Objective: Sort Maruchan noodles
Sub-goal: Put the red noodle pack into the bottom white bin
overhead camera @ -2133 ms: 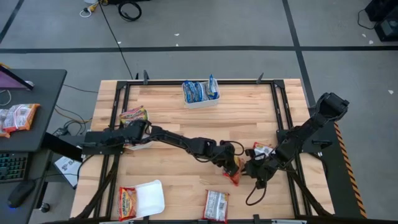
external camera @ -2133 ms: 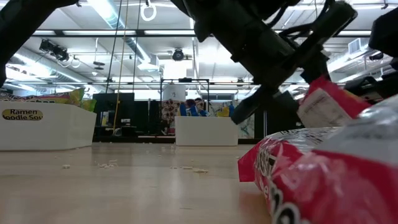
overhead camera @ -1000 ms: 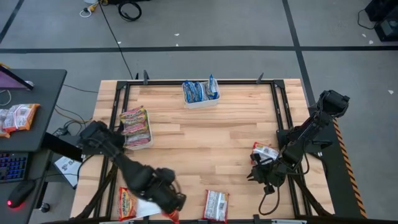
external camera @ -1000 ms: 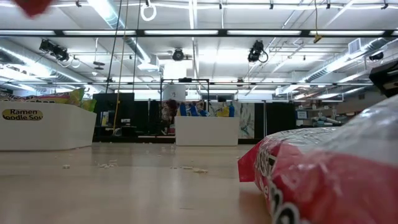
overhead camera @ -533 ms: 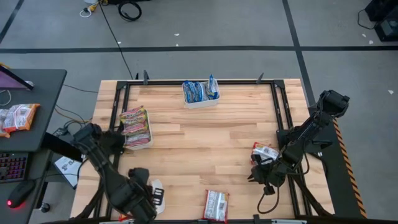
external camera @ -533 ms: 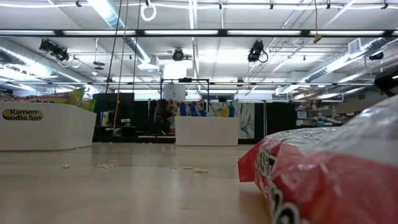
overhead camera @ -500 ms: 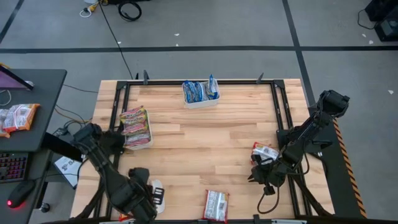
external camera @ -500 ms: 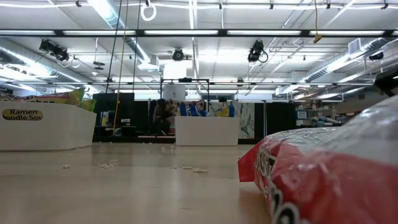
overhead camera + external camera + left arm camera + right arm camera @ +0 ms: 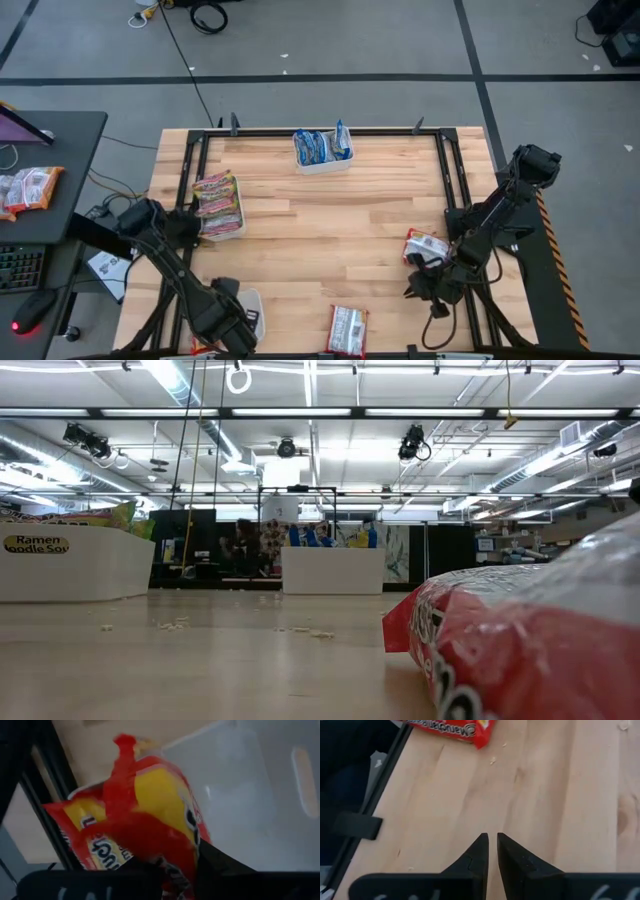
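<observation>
Below the right gripper point(image 9: 491, 845) (fingers nearly together, empty) lies crumb-strewn wooden table point(image 9: 540, 795); left gripper point(image 9: 172, 865) pinches an orange-yellow packet point(image 9: 145, 815).

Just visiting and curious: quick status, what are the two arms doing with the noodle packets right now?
Left gripper shut on a red-yellow packet, over the near-left white tray. Right gripper shut, empty, above bare table. Red packet beside it. Nothing blocking.

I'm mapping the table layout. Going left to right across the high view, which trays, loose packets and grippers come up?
Tray of pink-and-green packets → left gripper over the near-left tray → tray of blue packets → loose red-white packet at the near edge → loose red-white packet → right gripper, empty.
</observation>
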Tool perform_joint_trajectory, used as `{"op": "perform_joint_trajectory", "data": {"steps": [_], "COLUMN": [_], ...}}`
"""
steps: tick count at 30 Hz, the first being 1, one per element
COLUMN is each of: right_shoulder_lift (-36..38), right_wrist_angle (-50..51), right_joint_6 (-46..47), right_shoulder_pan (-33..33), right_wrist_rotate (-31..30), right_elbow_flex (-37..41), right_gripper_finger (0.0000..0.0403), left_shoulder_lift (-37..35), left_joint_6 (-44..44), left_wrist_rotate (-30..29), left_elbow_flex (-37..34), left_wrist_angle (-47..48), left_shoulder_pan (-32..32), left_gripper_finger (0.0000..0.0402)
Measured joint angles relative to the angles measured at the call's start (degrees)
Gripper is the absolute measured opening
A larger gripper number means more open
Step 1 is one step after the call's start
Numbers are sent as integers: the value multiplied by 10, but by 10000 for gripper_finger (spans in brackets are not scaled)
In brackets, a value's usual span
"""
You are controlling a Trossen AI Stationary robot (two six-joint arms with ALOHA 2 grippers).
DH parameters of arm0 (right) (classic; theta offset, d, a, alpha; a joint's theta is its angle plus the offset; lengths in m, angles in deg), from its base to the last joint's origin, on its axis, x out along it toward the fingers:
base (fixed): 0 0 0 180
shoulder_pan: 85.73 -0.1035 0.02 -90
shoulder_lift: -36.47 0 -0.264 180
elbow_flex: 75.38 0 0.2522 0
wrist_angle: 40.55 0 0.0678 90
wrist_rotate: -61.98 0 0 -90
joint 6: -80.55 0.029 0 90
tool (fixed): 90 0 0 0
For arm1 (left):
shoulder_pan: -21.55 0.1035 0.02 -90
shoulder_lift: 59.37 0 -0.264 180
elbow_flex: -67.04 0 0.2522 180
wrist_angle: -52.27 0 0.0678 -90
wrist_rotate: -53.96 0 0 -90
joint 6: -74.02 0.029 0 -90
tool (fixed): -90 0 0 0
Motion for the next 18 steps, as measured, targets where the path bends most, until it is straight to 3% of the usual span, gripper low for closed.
{"op": "perform_joint_trajectory", "data": {"steps": [4,11,18], "right_shoulder_lift": [0,0,0], "right_wrist_angle": [0,1,1], "right_joint_6": [12,38,57], "right_shoulder_pan": [-10,-16,-16], "right_wrist_rotate": [0,-2,39], "right_elbow_flex": [0,0,0], "right_gripper_finger": [36,27,26], "left_shoulder_lift": [0,-2,0], "left_joint_6": [16,59,150], "left_wrist_rotate": [54,80,163], "left_elbow_flex": [-31,-79,-92], "left_wrist_angle": [-46,-87,-161], "left_shoulder_pan": [-6,-13,-6], "left_gripper_finger": [67,66,59]}}
